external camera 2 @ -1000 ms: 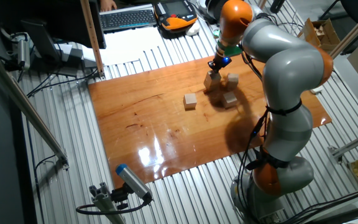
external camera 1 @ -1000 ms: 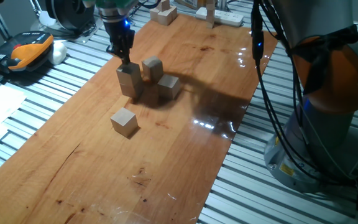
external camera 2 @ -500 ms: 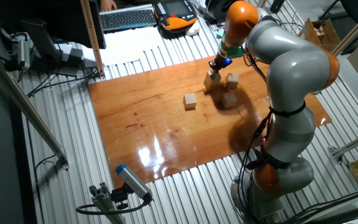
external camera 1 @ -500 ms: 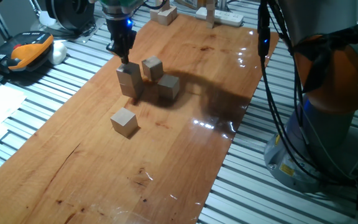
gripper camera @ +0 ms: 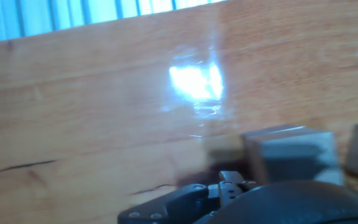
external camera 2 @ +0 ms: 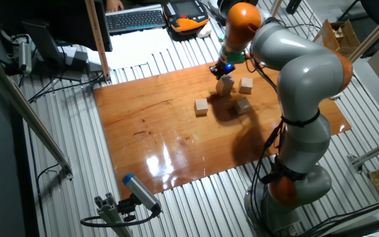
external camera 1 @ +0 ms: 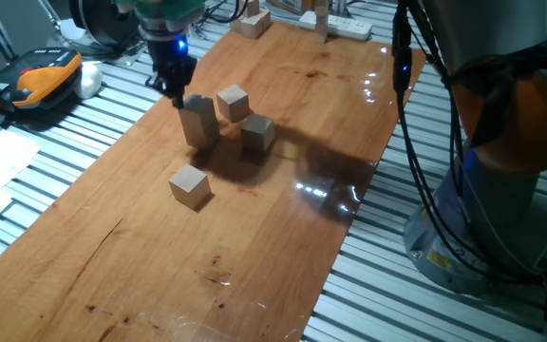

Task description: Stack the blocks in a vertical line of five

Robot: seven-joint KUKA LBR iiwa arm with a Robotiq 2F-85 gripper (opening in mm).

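A two-block stack [external camera 1: 198, 121] stands on the far part of the wooden table [external camera 1: 283, 237]. The gripper [external camera 1: 172, 80] hovers just left of the stack's top; its fingers are closed. Two single blocks [external camera 1: 233, 103] [external camera 1: 257, 133] sit just right of the stack; another block [external camera 1: 190, 185] lies nearer.

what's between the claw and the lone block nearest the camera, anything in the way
Nothing visible. The claw hangs beside the two-block stack, and the lone block sits apart on bare board, with the stack just off the direct line.
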